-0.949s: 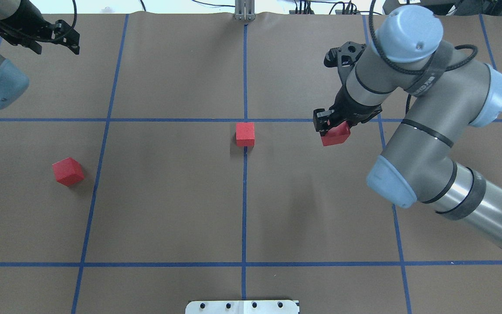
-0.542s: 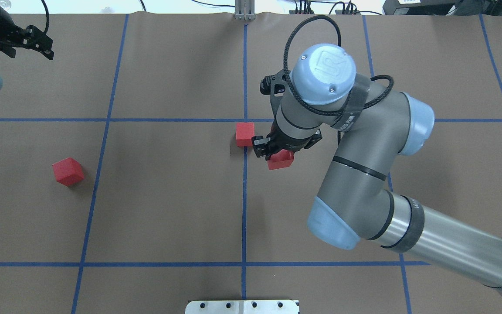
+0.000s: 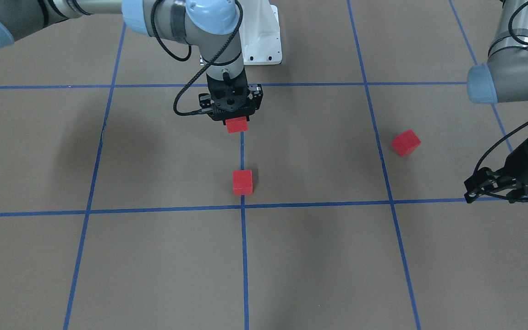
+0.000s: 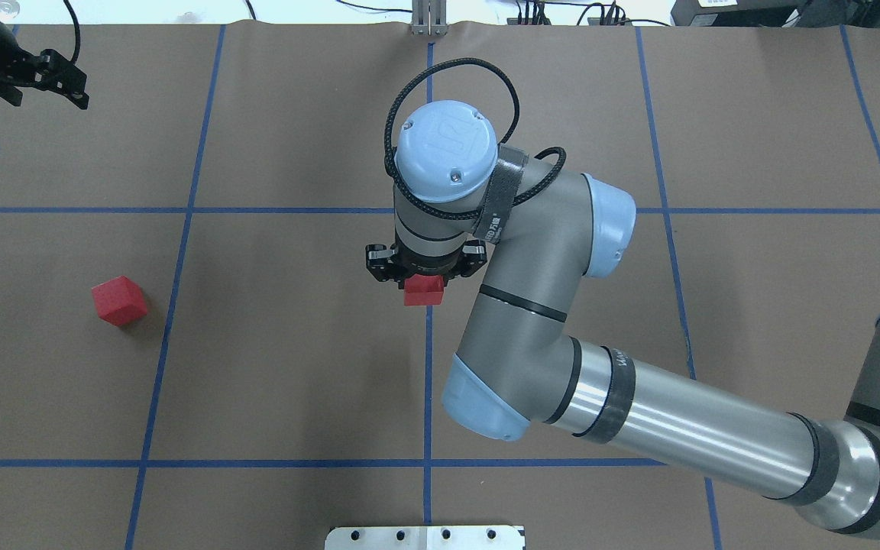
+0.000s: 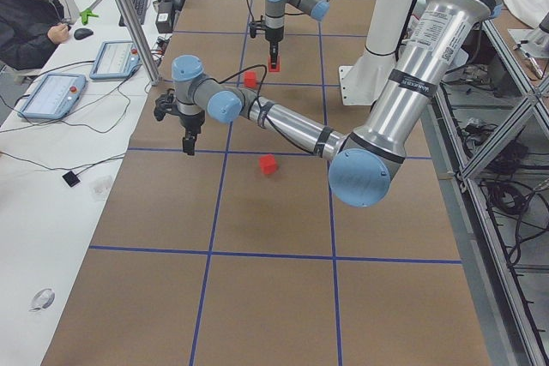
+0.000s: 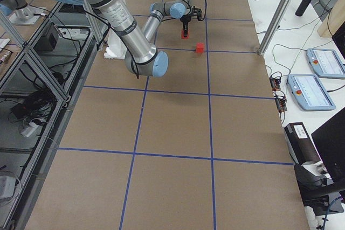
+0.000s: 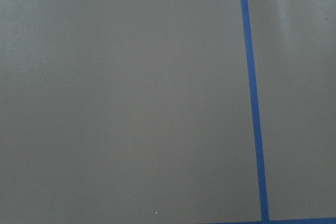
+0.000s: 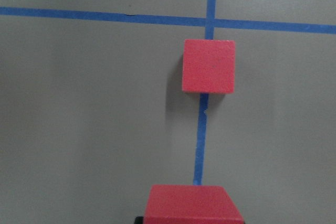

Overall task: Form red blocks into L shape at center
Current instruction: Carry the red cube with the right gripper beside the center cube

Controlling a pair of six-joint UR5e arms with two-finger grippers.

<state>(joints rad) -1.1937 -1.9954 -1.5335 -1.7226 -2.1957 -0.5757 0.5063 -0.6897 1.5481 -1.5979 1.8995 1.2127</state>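
Note:
My right gripper [image 3: 236,119] is shut on a red block [image 3: 237,125], held well above the table over the blue line that runs toward the robot from the center [image 3: 242,206]. In the right wrist view this held block [image 8: 192,204] sits at the bottom edge. A second red block [image 3: 242,182] rests on the table just on the robot's side of the center crossing [image 8: 211,22]. In the overhead view my right arm hides it. The third red block [image 4: 119,300] lies turned at an angle at the far left. My left gripper [image 4: 66,79] hovers open and empty at the far left corner.
The brown table [image 4: 295,367] carries a grid of blue tape lines. A white mounting plate [image 3: 259,41] sits at the robot's base. Beside the table's far side stand tablets [image 5: 51,92] and a seated person [image 5: 26,15].
My right arm has swung left with its red block, from right of the center to over the middle line, and now covers the center block from above. The left gripper drew back leftward.

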